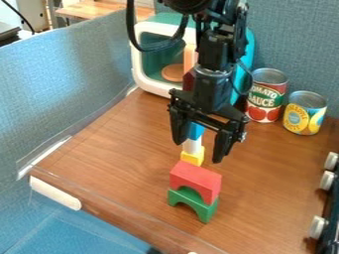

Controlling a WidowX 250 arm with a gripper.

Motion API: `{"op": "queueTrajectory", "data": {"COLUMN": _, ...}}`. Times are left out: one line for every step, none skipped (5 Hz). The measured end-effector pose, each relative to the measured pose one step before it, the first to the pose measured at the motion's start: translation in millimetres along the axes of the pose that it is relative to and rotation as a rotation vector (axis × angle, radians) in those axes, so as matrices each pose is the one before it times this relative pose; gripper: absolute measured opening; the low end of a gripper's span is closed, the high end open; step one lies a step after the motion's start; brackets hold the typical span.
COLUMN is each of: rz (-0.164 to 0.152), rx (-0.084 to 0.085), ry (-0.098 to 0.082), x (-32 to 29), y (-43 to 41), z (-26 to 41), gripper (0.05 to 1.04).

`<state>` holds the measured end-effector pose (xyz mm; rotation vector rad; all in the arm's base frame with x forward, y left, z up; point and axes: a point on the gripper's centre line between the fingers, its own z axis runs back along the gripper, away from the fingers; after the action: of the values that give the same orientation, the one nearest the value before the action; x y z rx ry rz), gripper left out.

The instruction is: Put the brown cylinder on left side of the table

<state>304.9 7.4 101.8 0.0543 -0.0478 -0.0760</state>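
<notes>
End effector (198, 149) is released: fingers spread, gripping nothing, over mid-table (122, 151). Blue block (197, 130) and white cylinder (193, 146) show in the gap between them; depth unclear, contact with the near finger can't be confirmed.

Brown cylinder: can't pin down. Two candidates, both above the end effector in view: round orange-brown piece (173, 72) inside the white-and-teal toy box (147, 82), and peach upright piece (190, 56) partly hidden by the arm. Dark red piece (187, 81) just under the peach one is also mostly hidden.

Yellow block (192, 157) sits directly below the white cylinder in view. Below that, red arched block (196, 179) on green arch block (192, 203). Can't tell if yellow rests on red or stands behind it.

View-right of end effector, farther back: red-and-green tomato can (267, 95), yellow-labelled can (305, 112). Far right: white knobs (317, 227) on a black unit, cut off by frame.

View-left: wood surface runs out to the blue-grey panel (66, 94).
</notes>
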Motion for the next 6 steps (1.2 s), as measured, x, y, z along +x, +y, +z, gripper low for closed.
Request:
{"op": "queueTrajectory", "data": {"rz": 0.0558, "rx": -0.0381, "ry": -0.0160, "x": 5.44, "y": 6.74, "z": 9.05, "gripper": 0.999}}
{"op": "queueTrajectory", "data": {"rz": 0.0537, "rx": -0.0601, "ry": -0.0338, "x": 2.62, "y": 3.43, "z": 18.14, "gripper": 0.999}}
{"op": "queueTrajectory", "data": {"rz": 0.0569, "rx": -0.0454, "ry": -0.0322, "x": 11.38, "y": 8.58, "z": 25.80, "gripper": 0.999}}
{"op": "queueTrajectory", "data": {"rz": 0.0098, "rx": 0.0129, "ry": -0.0165, "x": 9.37, "y": 2.81, "z": 26.59, "gripper": 0.999}}
{"op": "queueTrajectory", "data": {"rz": 0.0145, "rx": 0.0229, "ry": 0.0155, "x": 8.74, "y": 8.00, "z": 19.81, "gripper": 0.999}}
{"op": "queueTrajectory", "data": {"rz": 0.0075, "rx": 0.0296, "ry": 0.0551, "x": 9.75, "y": 6.70, "z": 5.32, "gripper": 0.999}}
